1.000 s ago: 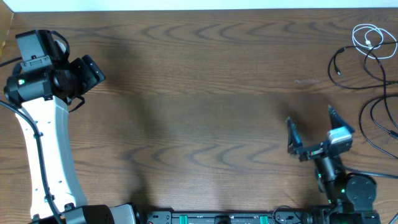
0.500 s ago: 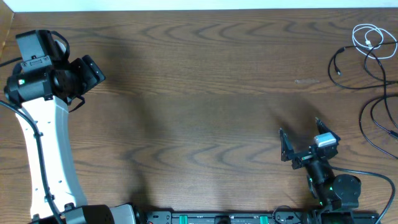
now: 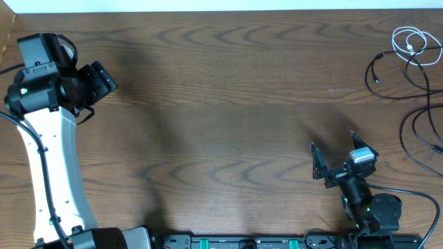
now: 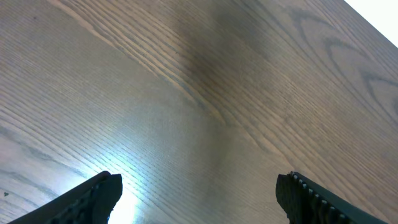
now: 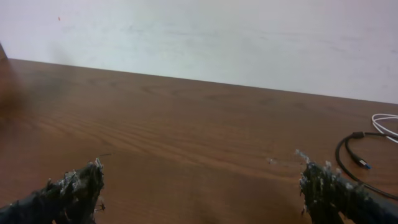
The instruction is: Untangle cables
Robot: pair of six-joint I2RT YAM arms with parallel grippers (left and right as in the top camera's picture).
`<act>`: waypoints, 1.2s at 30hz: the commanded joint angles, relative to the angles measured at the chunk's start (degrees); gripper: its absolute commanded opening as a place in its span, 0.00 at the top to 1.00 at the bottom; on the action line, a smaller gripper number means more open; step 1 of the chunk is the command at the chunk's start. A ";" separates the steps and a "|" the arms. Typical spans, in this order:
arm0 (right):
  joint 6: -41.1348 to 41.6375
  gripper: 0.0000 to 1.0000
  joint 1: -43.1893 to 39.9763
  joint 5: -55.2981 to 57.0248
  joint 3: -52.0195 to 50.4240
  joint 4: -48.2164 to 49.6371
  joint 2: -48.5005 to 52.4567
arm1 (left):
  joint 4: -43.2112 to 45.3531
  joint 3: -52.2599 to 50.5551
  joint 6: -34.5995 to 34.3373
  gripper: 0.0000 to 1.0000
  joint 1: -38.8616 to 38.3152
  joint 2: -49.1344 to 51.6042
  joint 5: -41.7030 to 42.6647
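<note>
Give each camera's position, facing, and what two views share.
Overhead: above brown wooden table, facing down; white left arm, open right gripper.
Left wrist: close over bare wood, facing down; open left gripper, its fingertips.
Right wrist: low, facing across toward white wall; own fingertips.
Shared: overhead and right wrist show thin black cable, thin white cable.

I get the whole table (image 3: pixel 228 83) straight down from overhead. My left wrist camera looks down at bare wood from close. My right wrist camera sits low, facing the far wall (image 5: pixel 199 37), sharing the black cable (image 5: pixel 360 162) with overhead's upper right.
</note>
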 commanded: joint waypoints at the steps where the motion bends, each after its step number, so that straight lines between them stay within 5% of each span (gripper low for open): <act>1: 0.79 0.01 0.28 -0.15 -0.09 -0.33 -0.09 | -0.13 0.61 -0.31 0.16 0.04 0.48 -0.13; 18: 0.79 0.01 0.28 -0.13 -0.09 -0.33 -0.09 | 0.87 -1.38 0.61 0.16 -0.70 -5.09 -2.58; 27: 0.79 0.01 0.28 -0.13 -0.09 -0.33 -0.09 | 31.67 -31.26 13.33 0.16 -10.78 -29.55 -2.73; 36: 0.79 0.01 0.28 -0.13 -0.09 -0.33 -0.09 | 52.15 -60.30 13.75 0.16 -12.35 -53.96 -2.71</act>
